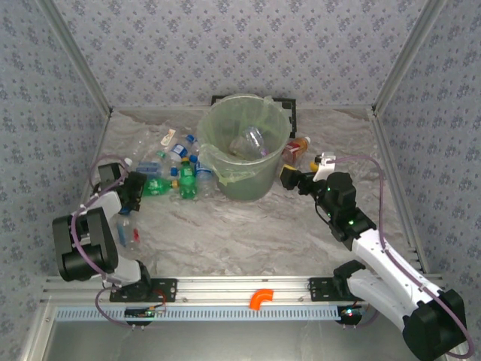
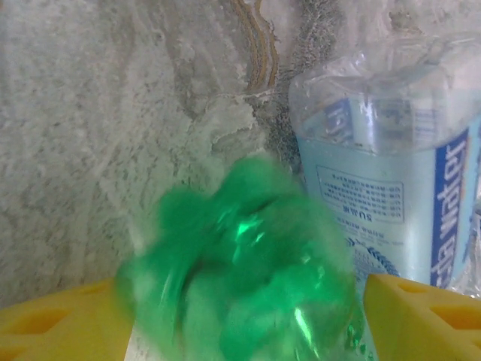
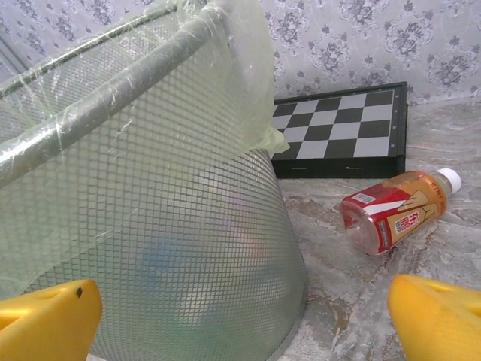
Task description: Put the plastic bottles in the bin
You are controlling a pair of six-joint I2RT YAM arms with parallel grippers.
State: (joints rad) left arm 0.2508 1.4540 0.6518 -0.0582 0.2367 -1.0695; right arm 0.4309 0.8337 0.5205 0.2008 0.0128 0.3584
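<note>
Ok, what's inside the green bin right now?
In the bin, lined with a thin bag, lies at least one clear plastic bottle. The mesh wall and liner blur anything lower; a count isn't possible.

The top external camera looks down from above and behind the arm bases, taking in the whole table (image 1: pixel 248 233) up to its far edge. The left wrist camera sits very close over a green bottle (image 2: pixel 240 263) between its own yellow fingers (image 2: pixel 60 323), near the table's left edge. The right wrist camera looks low and level across the table at the bin (image 3: pixel 143 218), a chessboard (image 3: pixel 338 131) and a red-labelled bottle (image 3: pixel 394 210), all shared with the top view.
</note>
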